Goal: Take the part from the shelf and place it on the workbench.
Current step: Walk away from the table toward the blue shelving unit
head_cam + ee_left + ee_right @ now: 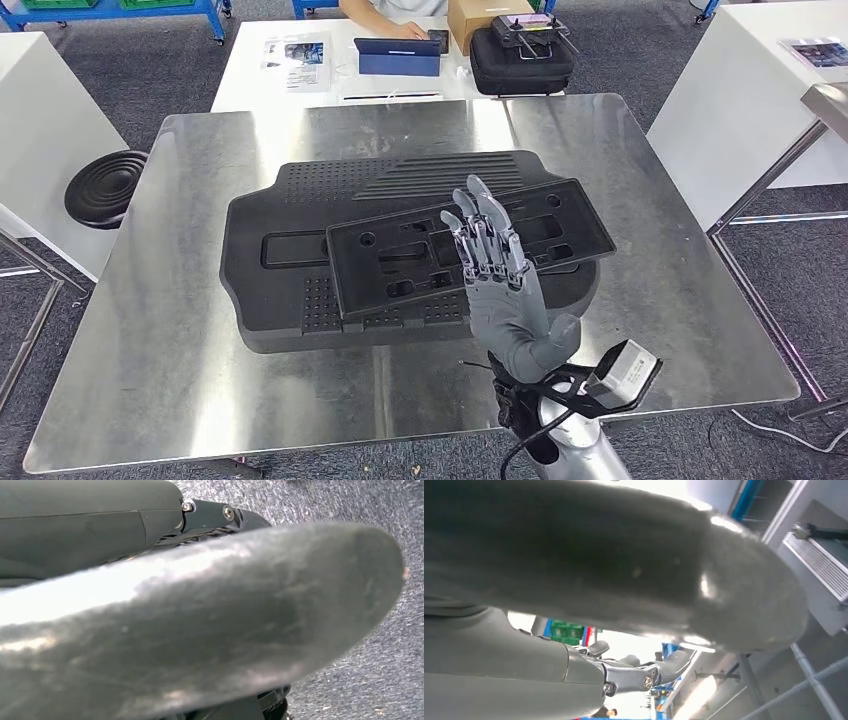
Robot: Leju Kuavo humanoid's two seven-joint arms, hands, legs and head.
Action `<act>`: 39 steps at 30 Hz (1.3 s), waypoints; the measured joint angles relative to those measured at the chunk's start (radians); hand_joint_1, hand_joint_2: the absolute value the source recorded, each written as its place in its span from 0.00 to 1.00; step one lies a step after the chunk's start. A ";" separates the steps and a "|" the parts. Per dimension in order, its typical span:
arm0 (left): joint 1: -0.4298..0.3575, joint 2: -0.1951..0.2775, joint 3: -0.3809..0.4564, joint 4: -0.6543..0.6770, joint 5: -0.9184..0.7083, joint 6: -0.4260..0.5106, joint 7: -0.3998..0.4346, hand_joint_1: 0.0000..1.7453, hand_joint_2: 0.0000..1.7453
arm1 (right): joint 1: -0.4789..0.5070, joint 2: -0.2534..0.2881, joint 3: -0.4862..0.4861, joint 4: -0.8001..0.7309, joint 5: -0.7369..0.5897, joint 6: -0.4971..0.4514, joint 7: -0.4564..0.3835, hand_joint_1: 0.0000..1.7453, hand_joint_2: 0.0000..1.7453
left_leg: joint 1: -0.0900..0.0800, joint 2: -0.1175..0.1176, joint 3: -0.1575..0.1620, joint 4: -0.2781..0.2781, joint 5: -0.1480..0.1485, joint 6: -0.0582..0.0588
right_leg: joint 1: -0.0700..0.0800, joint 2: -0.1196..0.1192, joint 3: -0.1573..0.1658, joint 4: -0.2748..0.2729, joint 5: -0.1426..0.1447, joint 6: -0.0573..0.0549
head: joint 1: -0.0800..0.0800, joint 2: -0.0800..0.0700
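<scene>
A steel workbench (200,330) fills the frame's middle, carrying a stack of two black parts, the flat part (560,225) lying on the larger tray (270,270), while the right hand (500,285) hovers above with fingers spread, empty.

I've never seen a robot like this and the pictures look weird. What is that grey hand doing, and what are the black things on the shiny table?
You are looking through a robot's eyes. The head view looks down from high on its body at a shiny metal workbench. The grey thing is the robot's right hand, with its fingers stretched out flat and apart, holding nothing. Under it lie two black plastic parts: a big tray-like part and a flatter rectangular panel resting crookedly on top of it. Behind the workbench a person sits at a white table with a tablet and a black case. The two blurry pictures come from small cameras on the robot's wrists. They sit so close that the thick grey thumb covers most of each view.
</scene>
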 joint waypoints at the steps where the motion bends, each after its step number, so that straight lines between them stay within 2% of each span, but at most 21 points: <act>1: 0.002 0.000 0.003 0.000 0.004 0.002 -0.003 0.00 0.00 | 0.014 0.001 -0.004 -0.008 -0.008 0.004 -0.002 0.00 0.00 | 0.000 0.000 0.000 0.000 0.000 0.000 | 0.000 0.000 0.000 0.000 0.000 0.000 | 0.000 0.000; 9: 0.014 -0.002 0.034 0.000 0.025 0.028 -0.016 0.00 0.00 | 0.155 0.004 -0.039 -0.057 -0.011 0.012 -0.004 0.00 0.00 | 0.000 0.000 0.000 0.000 -0.001 0.000 | 0.000 0.000 0.000 0.000 0.000 0.000 | 0.000 0.000; 21: 0.019 -0.004 0.048 0.000 0.023 0.029 -0.022 0.00 0.00 | 0.236 0.004 -0.041 -0.108 0.018 0.033 -0.028 0.00 0.00 | 0.000 0.001 0.000 0.001 -0.002 0.000 | 0.000 0.000 0.000 -0.001 0.000 0.000 | 0.000 0.000; 25: 0.019 -0.004 0.049 0.000 0.023 0.030 -0.022 0.00 0.00 | 0.245 0.005 -0.041 -0.114 0.023 0.035 -0.029 0.00 0.00 | -0.006 0.001 -0.002 0.004 -0.005 0.012 | -0.006 0.000 0.002 -0.005 0.002 0.008 | 0.000 0.000; 27: 0.019 -0.005 0.051 0.000 0.023 0.032 -0.022 0.00 0.00 | 0.254 0.006 -0.041 -0.118 0.022 0.040 -0.029 0.00 0.00 | -0.001 0.002 0.004 -0.007 0.005 0.018 | -0.004 0.000 0.001 -0.001 0.000 0.014 | -0.001 0.000; 29: 0.018 -0.007 0.054 0.000 0.023 0.035 -0.023 0.00 0.00 | 0.262 0.007 -0.042 -0.121 0.020 0.044 -0.031 0.00 0.00 | 0.008 0.005 0.010 -0.022 0.018 0.024 | -0.002 0.001 -0.021 0.049 -0.033 0.013 | 0.001 0.000; 31: 0.018 -0.007 0.057 0.000 0.023 0.037 -0.023 0.00 0.00 | 0.269 0.005 -0.046 -0.122 0.016 0.045 -0.032 0.00 0.00 | 0.012 0.008 0.007 -0.026 0.023 0.027 | -0.007 0.000 -0.072 0.170 -0.097 0.008 | 0.002 0.000; 32: 0.018 -0.007 0.060 0.001 0.023 0.037 -0.022 0.00 0.00 | 0.273 0.004 -0.049 -0.121 0.011 0.046 -0.031 0.00 0.00 | 0.013 0.009 0.005 -0.025 0.024 0.026 | -0.011 0.000 -0.097 0.234 -0.123 0.010 | 0.002 0.000; 33: 0.019 -0.007 0.062 0.001 0.023 0.037 -0.022 0.00 0.00 | 0.276 0.004 -0.053 -0.121 0.006 0.046 -0.029 0.00 0.00 | 0.014 0.010 0.003 -0.025 0.025 0.024 | -0.015 0.000 -0.109 0.272 -0.136 0.016 | 0.002 0.000; 34: 0.019 -0.007 0.064 0.001 0.023 0.037 -0.022 0.00 0.00 | 0.279 0.003 -0.056 -0.120 -0.001 0.046 -0.026 0.00 0.00 | 0.016 0.011 0.001 -0.025 0.027 0.021 | -0.020 0.000 -0.103 0.274 -0.134 0.026 | 0.002 0.000; 35: 0.018 -0.008 0.065 0.001 0.023 0.037 -0.022 0.00 0.00 | 0.280 0.003 -0.059 -0.120 -0.006 0.046 -0.024 0.00 0.00 | 0.019 0.011 -0.001 -0.025 0.029 0.018 | -0.024 -0.001 -0.075 0.234 -0.119 0.039 | 0.002 0.000; 36: 0.018 -0.008 0.066 0.001 0.023 0.037 -0.022 0.00 0.00 | 0.280 0.004 -0.061 -0.120 -0.010 0.046 -0.023 0.00 0.00 | 0.022 0.011 -0.003 -0.024 0.030 0.013 | -0.029 -0.003 -0.029 0.161 -0.097 0.052 | 0.002 0.000; 37: 0.018 -0.008 0.066 0.001 0.023 0.037 -0.022 0.00 0.00 | 0.279 0.004 -0.063 -0.120 -0.012 0.046 -0.023 0.00 0.00 | 0.023 0.010 -0.004 -0.023 0.031 0.007 | -0.032 -0.004 0.020 0.085 -0.078 0.061 | 0.002 0.000; 38: 0.018 -0.008 0.067 0.001 0.023 0.038 -0.022 0.00 0.00 | 0.280 0.004 -0.064 -0.120 -0.015 0.047 -0.022 0.00 0.00 | 0.023 0.009 -0.006 -0.022 0.032 -0.001 | -0.032 -0.002 0.056 0.031 -0.061 0.062 | 0.002 0.000; 39: 0.018 -0.008 0.067 0.001 0.023 0.038 -0.022 0.00 0.00 | 0.280 0.004 -0.065 -0.119 -0.019 0.048 -0.021 0.00 0.00 | 0.021 0.008 -0.007 -0.019 0.033 -0.009 | -0.032 0.000 0.076 -0.002 -0.054 0.057 | 0.002 0.000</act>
